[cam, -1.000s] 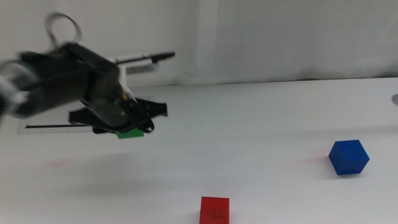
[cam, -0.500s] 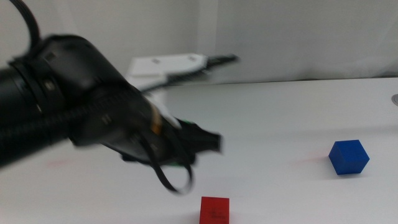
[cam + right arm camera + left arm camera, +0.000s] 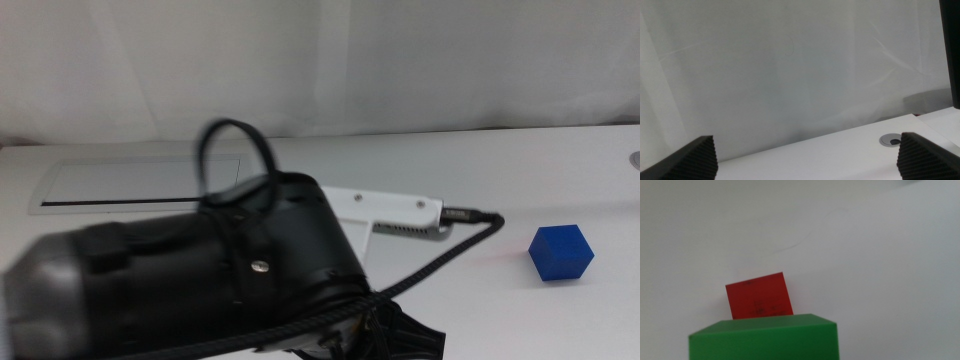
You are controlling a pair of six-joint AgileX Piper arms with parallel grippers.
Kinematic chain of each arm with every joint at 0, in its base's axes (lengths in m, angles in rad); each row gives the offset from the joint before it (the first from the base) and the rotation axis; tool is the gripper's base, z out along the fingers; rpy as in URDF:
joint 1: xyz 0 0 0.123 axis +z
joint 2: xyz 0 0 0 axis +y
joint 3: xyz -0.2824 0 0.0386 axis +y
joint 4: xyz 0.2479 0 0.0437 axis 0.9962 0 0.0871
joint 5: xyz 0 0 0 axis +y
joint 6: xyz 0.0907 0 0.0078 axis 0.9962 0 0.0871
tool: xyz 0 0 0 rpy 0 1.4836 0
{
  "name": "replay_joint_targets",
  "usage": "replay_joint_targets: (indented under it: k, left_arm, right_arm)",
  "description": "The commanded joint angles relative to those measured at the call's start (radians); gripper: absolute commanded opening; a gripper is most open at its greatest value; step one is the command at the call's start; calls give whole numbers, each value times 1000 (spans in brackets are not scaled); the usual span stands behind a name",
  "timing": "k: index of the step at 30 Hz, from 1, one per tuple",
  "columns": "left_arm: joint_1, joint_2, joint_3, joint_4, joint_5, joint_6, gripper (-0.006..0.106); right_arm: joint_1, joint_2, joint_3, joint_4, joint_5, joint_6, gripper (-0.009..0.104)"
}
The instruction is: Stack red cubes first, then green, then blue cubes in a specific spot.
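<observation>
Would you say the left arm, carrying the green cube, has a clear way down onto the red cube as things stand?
Probably yes. In the left wrist view the green cube hangs just short of the red cube, with only bare white table around it and nothing between them.

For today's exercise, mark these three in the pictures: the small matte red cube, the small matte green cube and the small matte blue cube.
small matte red cube (image 3: 760, 296): left wrist view, middle of its visible face.
small matte green cube (image 3: 765, 341): left wrist view, its near face.
small matte blue cube (image 3: 560, 253): middle view, centre of the cube.

Matte green cube (image 3: 765, 339), matte red cube (image 3: 760, 295), smooth white tabletop (image 3: 880, 255).
</observation>
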Motion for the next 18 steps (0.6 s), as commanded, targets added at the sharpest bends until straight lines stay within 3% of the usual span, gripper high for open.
replay_joint_targets:
  k: [1,18]
  left_arm:
    - [-6,25,5,-13,14,-32,-3]
    - [42,133,5,-23,-59,-175,-3]
  right_arm:
    - [4,-4,3,-6,-6,-8,98]
    - [4,-4,3,-6,-6,-8,98]
